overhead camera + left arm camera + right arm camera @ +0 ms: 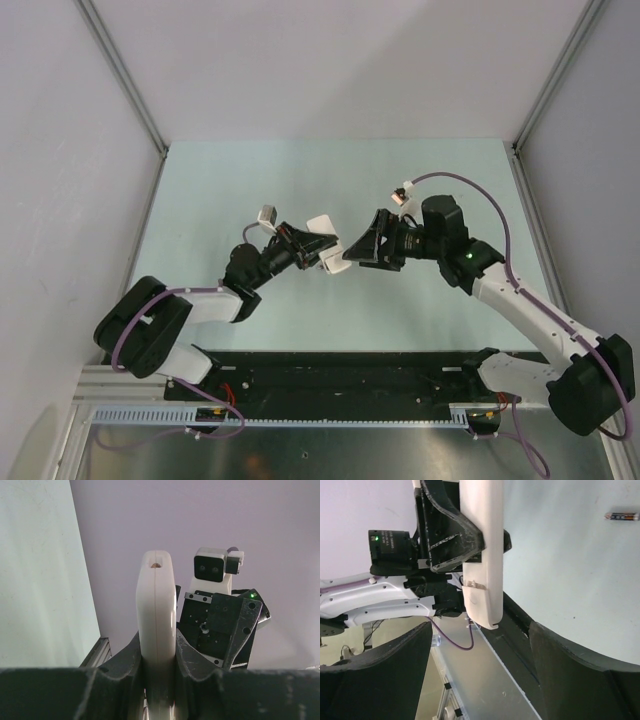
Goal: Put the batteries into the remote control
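My left gripper (305, 248) is shut on the white remote control (326, 248) and holds it in the air above the table's middle. In the left wrist view the remote (156, 605) stands edge-on between the jaws of the left gripper (158, 655). My right gripper (352, 250) is open and faces the remote's free end. In the right wrist view the remote (482, 555) ends just ahead of my wide-apart right gripper (480, 652), not touching the fingers (585, 675). One dark battery (621, 516) with an orange end lies on the table. The other batteries are out of view.
The pale green table (330, 180) is walled by grey panels on three sides. A black base plate (340, 375) and an aluminium rail (300, 418) run along the near edge. The right arm's wrist (220, 625) is close behind the remote.
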`<action>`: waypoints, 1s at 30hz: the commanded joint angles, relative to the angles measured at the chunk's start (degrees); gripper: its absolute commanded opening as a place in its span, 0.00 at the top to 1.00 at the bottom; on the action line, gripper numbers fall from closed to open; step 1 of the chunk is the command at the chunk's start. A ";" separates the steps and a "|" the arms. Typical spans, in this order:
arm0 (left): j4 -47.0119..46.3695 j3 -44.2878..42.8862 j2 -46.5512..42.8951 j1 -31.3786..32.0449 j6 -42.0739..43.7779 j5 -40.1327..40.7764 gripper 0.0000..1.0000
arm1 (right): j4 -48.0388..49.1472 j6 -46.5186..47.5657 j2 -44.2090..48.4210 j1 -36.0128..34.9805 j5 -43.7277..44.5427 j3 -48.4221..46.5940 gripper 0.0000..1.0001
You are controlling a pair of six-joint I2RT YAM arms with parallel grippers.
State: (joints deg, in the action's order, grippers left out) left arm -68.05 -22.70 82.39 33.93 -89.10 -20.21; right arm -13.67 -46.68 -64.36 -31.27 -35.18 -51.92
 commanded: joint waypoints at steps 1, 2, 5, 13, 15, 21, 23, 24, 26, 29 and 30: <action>-2.96 -2.00 -2.32 0.34 -0.81 -1.06 1.00 | 7.68 -2.28 -0.42 0.07 -4.55 1.03 0.18; -2.96 -2.17 -2.41 0.34 -0.73 -1.06 1.00 | 7.96 -2.54 -0.50 0.07 -4.81 1.12 0.18; -2.79 -2.17 -2.50 0.35 -0.72 -1.15 1.00 | 8.75 -2.54 -1.47 -0.02 -5.16 1.21 0.21; -2.53 -2.35 -3.20 0.34 -0.64 -1.50 1.00 | 9.62 -2.19 -3.93 -0.90 -5.16 1.56 0.27; -2.35 -2.26 -3.38 0.35 -0.64 -1.50 1.00 | 10.59 -2.45 -4.72 -0.99 -5.34 1.56 0.28; -2.26 -2.26 -3.46 0.34 -0.55 -1.50 1.00 | 11.65 -2.81 -6.04 -2.39 -5.34 1.56 0.31; -2.17 -2.44 -3.29 0.43 -0.46 -1.50 1.00 | 11.56 -2.72 -6.39 -2.74 -5.34 1.56 0.32; -2.26 -2.53 -3.29 0.35 -0.46 -1.50 1.00 | 11.39 -2.72 -6.48 -2.75 -5.16 1.47 0.32; -2.26 -2.70 -3.20 0.34 -0.37 -1.50 1.00 | 11.30 -2.72 -6.57 -2.84 -4.99 1.56 0.33; -2.26 -2.79 -3.20 0.34 -0.37 -1.59 1.00 | 11.47 -2.98 -6.57 -2.92 -4.73 1.47 0.34; -2.17 -2.88 -3.11 0.34 -0.37 -1.50 1.00 | 11.39 -2.98 -6.57 -2.92 -4.81 1.56 0.34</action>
State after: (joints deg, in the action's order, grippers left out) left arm -67.99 -23.00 80.84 33.98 -89.08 -21.21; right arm -4.43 -49.32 -70.85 -33.95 -39.33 -50.43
